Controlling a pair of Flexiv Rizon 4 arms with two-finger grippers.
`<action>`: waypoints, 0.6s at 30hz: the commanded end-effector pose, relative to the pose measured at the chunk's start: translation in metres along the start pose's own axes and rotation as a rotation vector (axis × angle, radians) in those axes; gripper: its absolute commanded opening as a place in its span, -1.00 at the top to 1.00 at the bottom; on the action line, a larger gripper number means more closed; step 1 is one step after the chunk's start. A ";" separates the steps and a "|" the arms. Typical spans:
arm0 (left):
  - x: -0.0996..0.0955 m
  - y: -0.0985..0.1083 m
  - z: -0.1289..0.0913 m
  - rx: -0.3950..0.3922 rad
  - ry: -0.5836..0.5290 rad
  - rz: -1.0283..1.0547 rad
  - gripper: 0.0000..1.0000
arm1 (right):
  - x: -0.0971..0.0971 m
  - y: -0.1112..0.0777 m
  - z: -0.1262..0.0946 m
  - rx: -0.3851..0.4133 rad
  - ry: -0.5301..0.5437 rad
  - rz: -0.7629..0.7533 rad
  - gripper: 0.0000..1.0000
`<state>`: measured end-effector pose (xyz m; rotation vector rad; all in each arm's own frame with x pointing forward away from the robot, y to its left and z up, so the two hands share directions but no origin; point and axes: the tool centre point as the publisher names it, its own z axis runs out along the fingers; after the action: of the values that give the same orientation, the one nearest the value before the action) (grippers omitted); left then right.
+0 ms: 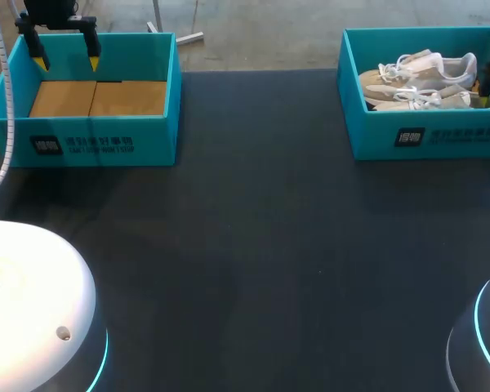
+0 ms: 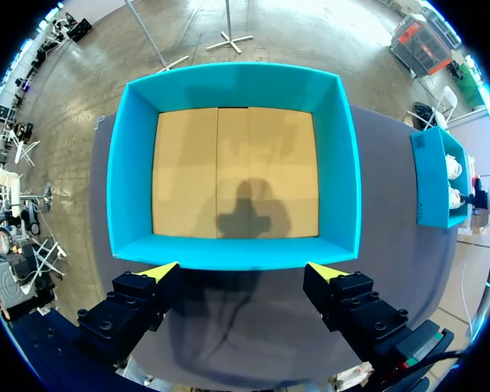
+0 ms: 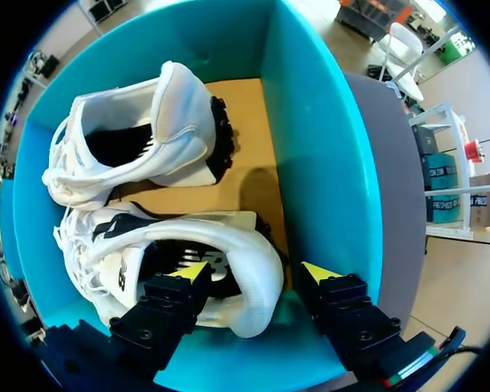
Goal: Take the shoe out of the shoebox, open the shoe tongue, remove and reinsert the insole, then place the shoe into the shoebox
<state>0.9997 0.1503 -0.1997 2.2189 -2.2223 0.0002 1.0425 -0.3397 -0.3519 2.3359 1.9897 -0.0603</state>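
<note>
Straddling shoe (image 3: 188, 233) heel, right pincer (image 3: 257, 273) spread

Robotics lab, prob.: wide dark-grey matte table (image 1: 253, 245), white domed arm base w/ cyan light ring (image 1: 33, 306) near left.

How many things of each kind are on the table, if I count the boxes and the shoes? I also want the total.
Teal shoeboxes: 2, the empty shoebox on the left and the full shoebox on the right.
White shoes: 2, the far shoe and the near shoe, both in the full shoebox.
Total: 4.
</note>
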 end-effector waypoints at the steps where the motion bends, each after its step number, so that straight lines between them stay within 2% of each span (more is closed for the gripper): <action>1: 0.000 0.000 0.000 0.000 0.000 0.000 -1.00 | -0.004 0.007 0.008 0.011 0.005 0.005 -0.40; 12: 0.000 0.000 0.000 0.000 0.000 0.000 -1.00 | -0.010 0.002 0.018 0.016 0.008 0.015 -0.49; 17: 0.000 0.000 0.000 0.000 0.000 0.000 -1.00 | -0.007 0.001 0.020 0.018 0.013 0.009 -0.25; 18: 0.000 0.000 0.000 0.000 0.000 0.000 -1.00 | -0.006 0.000 0.020 0.018 0.012 0.006 -0.15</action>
<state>0.9997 0.1503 -0.1997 2.2189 -2.2223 0.0003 1.0411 -0.3429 -0.3667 2.3587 1.9921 -0.0670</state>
